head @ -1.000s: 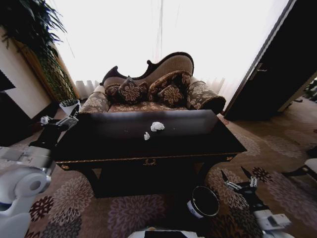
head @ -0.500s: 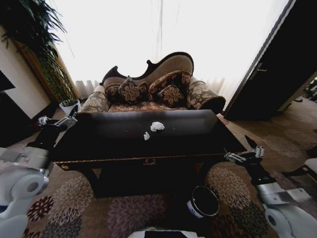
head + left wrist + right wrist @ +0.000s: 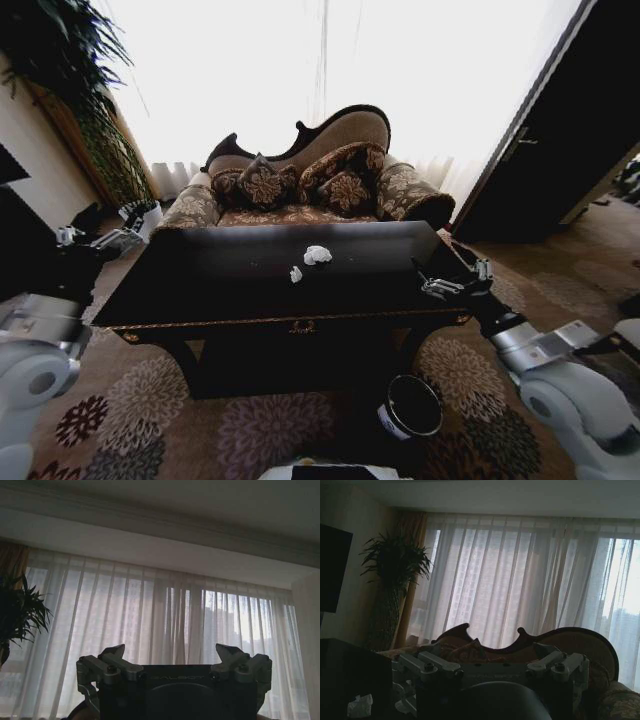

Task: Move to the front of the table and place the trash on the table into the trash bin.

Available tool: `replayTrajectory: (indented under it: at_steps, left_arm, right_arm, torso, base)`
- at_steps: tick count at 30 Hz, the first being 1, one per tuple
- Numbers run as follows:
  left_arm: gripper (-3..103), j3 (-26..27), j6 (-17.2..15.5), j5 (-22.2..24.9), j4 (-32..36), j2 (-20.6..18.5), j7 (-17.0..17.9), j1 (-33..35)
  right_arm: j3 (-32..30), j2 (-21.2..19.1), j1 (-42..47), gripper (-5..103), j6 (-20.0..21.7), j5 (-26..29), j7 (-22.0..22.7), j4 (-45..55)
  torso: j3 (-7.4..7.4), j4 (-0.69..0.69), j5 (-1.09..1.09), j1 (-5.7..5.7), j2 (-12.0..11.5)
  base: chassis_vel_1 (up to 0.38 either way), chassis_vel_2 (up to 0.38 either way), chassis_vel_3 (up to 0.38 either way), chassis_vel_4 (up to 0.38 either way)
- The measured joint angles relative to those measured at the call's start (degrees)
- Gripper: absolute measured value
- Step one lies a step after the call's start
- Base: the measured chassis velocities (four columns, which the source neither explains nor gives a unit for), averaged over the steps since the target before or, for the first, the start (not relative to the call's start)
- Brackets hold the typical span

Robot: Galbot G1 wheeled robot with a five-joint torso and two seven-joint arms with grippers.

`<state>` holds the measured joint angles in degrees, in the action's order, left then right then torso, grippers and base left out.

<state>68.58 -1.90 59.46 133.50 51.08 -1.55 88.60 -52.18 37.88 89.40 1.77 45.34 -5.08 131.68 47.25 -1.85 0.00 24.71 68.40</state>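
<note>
Crumpled tissue wad [image 3: 318,254] lay near middle of table [image 3: 230,290], smaller paper scrap [image 3: 296,274] just beside it toward front edge; both untouched; no can made out. Trash bin [image 3: 411,406] stood on carpet below table's front right corner. Right gripper [image 3: 452,282] hovered over table's right end, fingers spread, empty; left gripper [image 3: 95,236] off table's left end, spread, empty. Step judged: reach for pickup. Next move calls for carrying right gripper toward middle of table, lowering over wad, closing.

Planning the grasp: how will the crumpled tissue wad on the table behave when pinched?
The tissue wad looks crumpled and loose, so it will probably squash flat. Small and papery, likely very light; a push may slide it across the glossy table.
</note>
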Motion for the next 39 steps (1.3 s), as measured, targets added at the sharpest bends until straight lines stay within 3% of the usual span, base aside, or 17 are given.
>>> replayTrajectory:
  at_steps: [1,5,9,15,18,19,21,25,27,30,39]
  left_arm:
    - [100,0.0,0.0,0.0,0.0,0.0,0.0,0.0]
    - [100,0.93,-0.58,-0.59,1.79,2.31,-0.02,1.76]
    - [100,1.01,-1.42,-0.94,3.2,4.1,-0.02,2.8]
    - [100,0.73,-2.1,-1.46,4.37,5.24,0.0,3.55]
    - [100,0.44,-2.28,-2.02,4.63,5.37,0.01,3.51]
    - [100,0.44,-2.28,-2.02,4.63,5.37,0.01,3.51]
    - [100,0.29,-2.32,-2.1,4.57,5.36,0.0,3.24]
    - [100,0.05,-2.33,-2.16,4.15,5.3,-0.01,2.8]
    - [100,-0.37,-2.33,-2.33,3.59,5.36,0.0,2.22]
    - [100,-0.75,-2.32,-2.56,3.19,5.84,0.0,1.82]
    - [100,0.1,-1.65,-2.44,2.39,6.05,0.0,1.3]
  right_arm:
    - [0.0,0.0,0.0,100,0.0,0.0,0.0,0.0]
    - [7.34,-7.58,-10.3,100,2.93,6.04,2.28,-3.83]
    - [13.81,-11.36,-19.44,100,5.48,9.4,3.25,-6.94]
    - [22.39,-13.52,-30.48,100,9.84,13.39,5.64,-8.32]
    - [33.41,-13.88,-42.47,100,15.15,16.74,8.08,-9.2]
    - [33.41,-13.88,-42.47,100,15.15,16.74,8.08,-9.2]
    - [40.99,-13.28,-50.89,100,18.88,17.91,8.48,-10.14]
    - [48.24,-12.2,-58.28,100,23.44,20.09,8.54,-11.27]
    - [58.03,-9.29,-67.62,100,27.37,21.56,8.46,-14.19]
    - [66.53,-5.17,-76.94,100,30.62,21.46,8.61,-18.51]
    - [79.44,3.27,-88.54,100,37.48,20.62,7.84,-27.17]
  torso:
    - [0.0,0.0,0.0,0.0,0.0]
    - [0.0,0.01,0.0,0.0,0.0]
    - [0.0,0.01,-0.01,0.0,-0.01]
    - [0.0,0.0,0.0,0.0,0.0]
    - [0.0,-0.01,0.01,0.0,0.0]
    - [0.0,-0.01,0.01,0.0,0.0]
    - [0.0,0.0,-0.02,0.01,0.0]
    - [0.0,0.0,-0.01,0.01,0.0]
    - [0.0,-0.02,0.02,0.0,0.0]
    - [0.0,0.0,-0.02,0.0,0.0]
    - [0.0,0.01,-0.02,0.01,0.0]
  base:
    - [0.0,0.0,0.0,0.0]
    - [0.0,0.0,0.0,0.0]
    - [0.0,0.0,0.0,0.0]
    - [0.0,0.0,0.0,0.0]
    - [0.0,0.0,0.0,0.0]
    - [0.0,0.0,0.0,0.0]
    - [0.0,0.0,0.0,0.0]
    - [0.0,0.0,0.0,0.0]
    - [0.0,0.0,0.0,0.0]
    - [0.0,0.0,0.0,0.0]
    - [0.0,0.0,0.0,0.0]
